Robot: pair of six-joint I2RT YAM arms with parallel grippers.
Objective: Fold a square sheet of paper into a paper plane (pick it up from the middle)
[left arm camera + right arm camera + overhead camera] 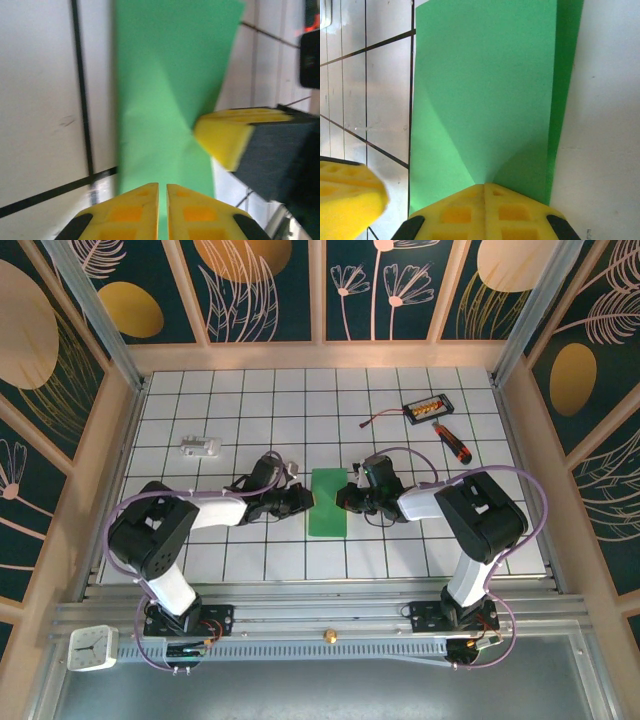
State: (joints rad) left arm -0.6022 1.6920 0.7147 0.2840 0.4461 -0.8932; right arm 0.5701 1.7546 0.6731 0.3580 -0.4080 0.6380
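Green thin folded paper sheet point(328, 502) lies on the white tiled table point(250, 400), our right pincer point(484, 186) clamped on one edge, left pincer point(162, 185) nearly closed opposite, hold unclear; we risk skewing creases if either tugs.

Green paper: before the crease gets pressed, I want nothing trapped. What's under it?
The white gridded table shows around the green paper. In the right wrist view a darker green strip, seemingly a lower layer, peeks out along one edge. Anything beneath the middle is covered.

White gridded worktop point(300, 400), boxed in
Dark teal wall panels point(270, 290) with gold floral prints; pale wooden frame point(320, 355) around.
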